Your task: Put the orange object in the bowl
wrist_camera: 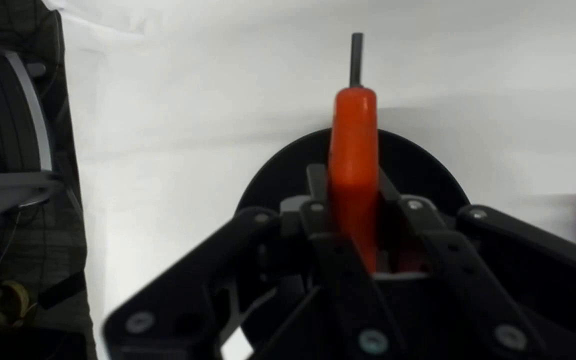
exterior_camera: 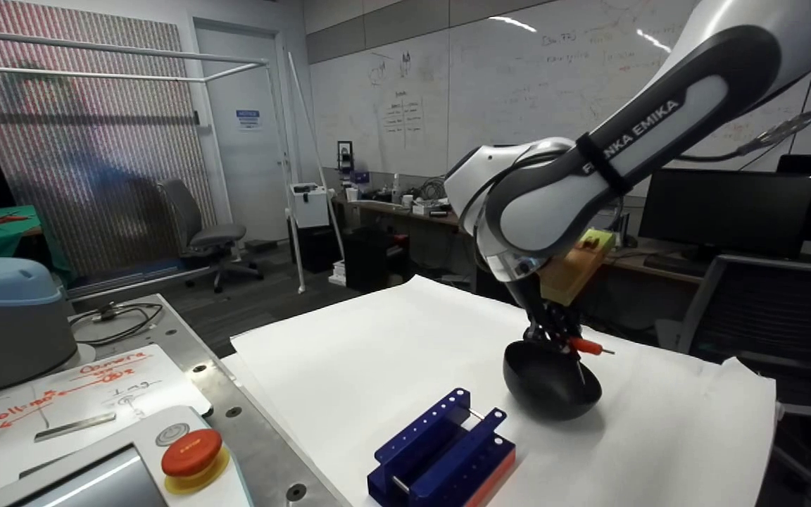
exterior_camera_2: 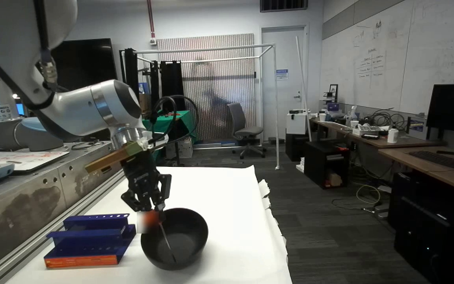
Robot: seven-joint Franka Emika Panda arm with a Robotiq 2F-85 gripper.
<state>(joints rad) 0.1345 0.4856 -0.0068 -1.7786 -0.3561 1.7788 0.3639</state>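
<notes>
The orange object [exterior_camera: 586,346] is a stubby orange-red piece with a short metal shaft. It also shows in an exterior view [exterior_camera_2: 151,218] and in the wrist view [wrist_camera: 354,135]. My gripper [wrist_camera: 353,182] is shut on it, with a finger on each side. The black bowl [exterior_camera: 550,387] lies directly below and appears tilted in both exterior views [exterior_camera_2: 191,236]. Its far rim shows in the wrist view [wrist_camera: 288,175], the rest hidden by the gripper. A thin metal rod [exterior_camera_2: 167,242] slants down into the bowl; it belongs to the orange object.
A blue ribbed rack [exterior_camera: 441,458] with an orange edge stands beside the bowl, also in an exterior view [exterior_camera_2: 89,236]. White paper [exterior_camera: 349,359] covers the table. A metal bench [exterior_camera_2: 26,205] runs along one side, bearing a red stop button [exterior_camera: 192,453].
</notes>
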